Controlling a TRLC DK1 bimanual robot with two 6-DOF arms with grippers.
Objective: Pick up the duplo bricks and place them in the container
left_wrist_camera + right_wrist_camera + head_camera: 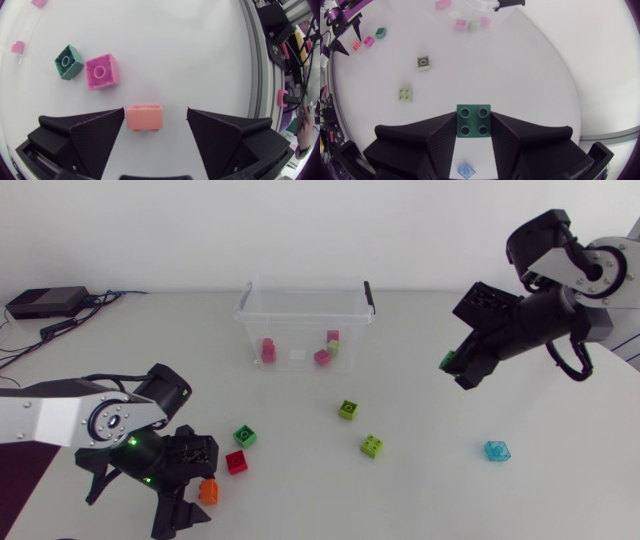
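Right of clear plastic container (245, 315), right gripper (473, 116) clamps dark green four-stud brick (473, 122) by flat sides: likely light, rigid, slick. Front-left of container, left gripper (155, 114) gapes around orange brick (144, 117).

White table (430, 500) bears scattered bricks (372, 446) and container (290, 330).

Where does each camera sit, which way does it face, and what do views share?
Head view: fixed above the table, looking down; left arm and right arm both show.
Left wrist view: on the left arm, looking down; left gripper open around the orange brick.
Right wrist view: on the right arm, facing the container; right gripper shut on a green brick.
Shared: head and right wrist views both show the blue brick.
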